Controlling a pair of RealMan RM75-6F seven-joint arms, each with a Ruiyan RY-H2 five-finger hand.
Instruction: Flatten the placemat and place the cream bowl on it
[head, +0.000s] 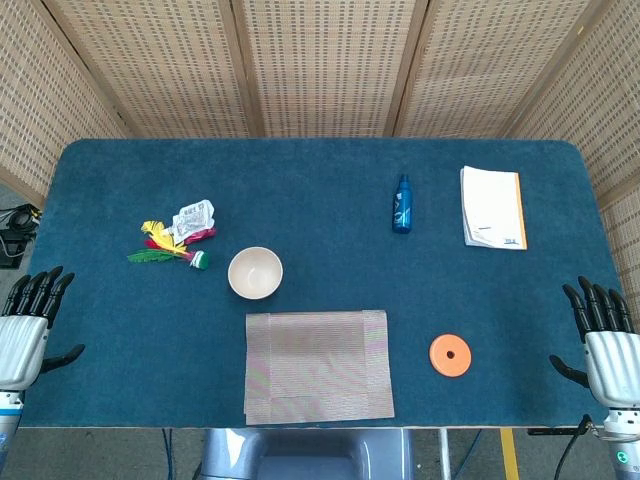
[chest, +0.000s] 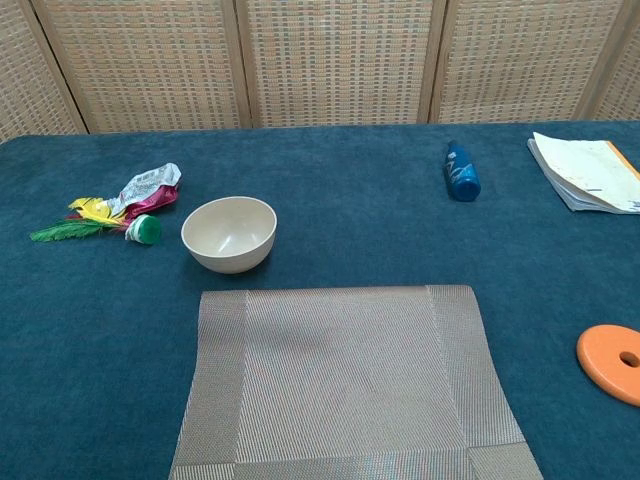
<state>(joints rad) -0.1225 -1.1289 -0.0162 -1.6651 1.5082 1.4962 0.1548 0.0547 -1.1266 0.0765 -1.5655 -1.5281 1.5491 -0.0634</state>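
Flat placemat (chest: 345, 385) lies below cream bowl (chest: 229, 233); left hand (head: 28, 322) and right hand (head: 604, 345) spread, empty.

The head view looks steeply down over the whole table (head: 320, 180); the lower, closer chest view faces across its middle.

From my station I see a table (head: 320, 170) covered in dark blue carpet-like cloth, with rounded far corners. Behind its far edge runs a folding screen (head: 320, 60) of woven tan cane panels set in pale wooden frames; it angles forward past both far corners. Below the near edge I can make out grey floor (head: 120, 455), a strip of yellow tape (head: 508, 455) toward the right, and black cables (head: 15, 235) off the left edge. Light is even and soft.
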